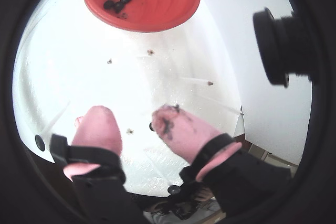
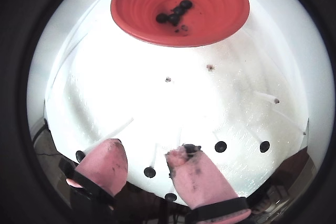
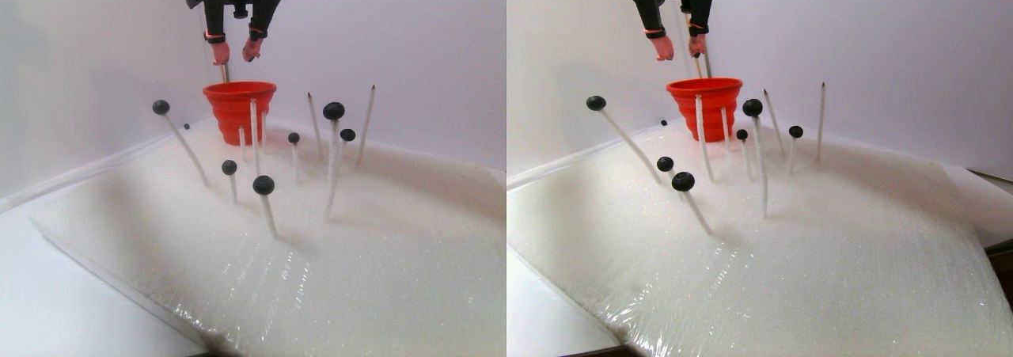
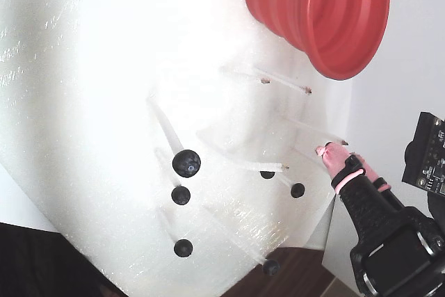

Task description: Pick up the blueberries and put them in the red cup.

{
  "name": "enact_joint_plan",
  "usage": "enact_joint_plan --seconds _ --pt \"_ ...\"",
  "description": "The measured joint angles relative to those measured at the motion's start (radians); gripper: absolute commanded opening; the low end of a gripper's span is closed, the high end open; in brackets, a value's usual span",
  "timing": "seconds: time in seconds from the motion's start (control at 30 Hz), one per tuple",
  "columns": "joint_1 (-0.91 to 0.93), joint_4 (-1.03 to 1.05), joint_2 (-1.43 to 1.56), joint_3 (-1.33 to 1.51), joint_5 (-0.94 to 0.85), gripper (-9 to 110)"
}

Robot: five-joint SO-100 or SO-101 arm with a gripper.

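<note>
Jaws (image 2: 146,157) gape wide and empty at lower frame; red cup (image 2: 179,7) at top holds blueberries (image 2: 174,15). Descend squarely over one skewered berry.

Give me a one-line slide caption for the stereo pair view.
Open gripper above the red cup, with blueberries on white sticks in foam.

There is one red cup (image 3: 239,110). Inside it about four blueberries (image 2: 174,15) lie in a cluster; the exact number is hard to tell. In the stereo pair view six blueberries (image 3: 263,185) sit on the tips of white sticks (image 3: 184,146), and about four other sticks (image 3: 366,123) are bare.
</note>
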Motion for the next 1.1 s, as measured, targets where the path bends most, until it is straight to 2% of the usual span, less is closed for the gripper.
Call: enact_joint_plan --seconds 1.1 --pt "0.015 0.181 0.144 0.067 0.0 15"
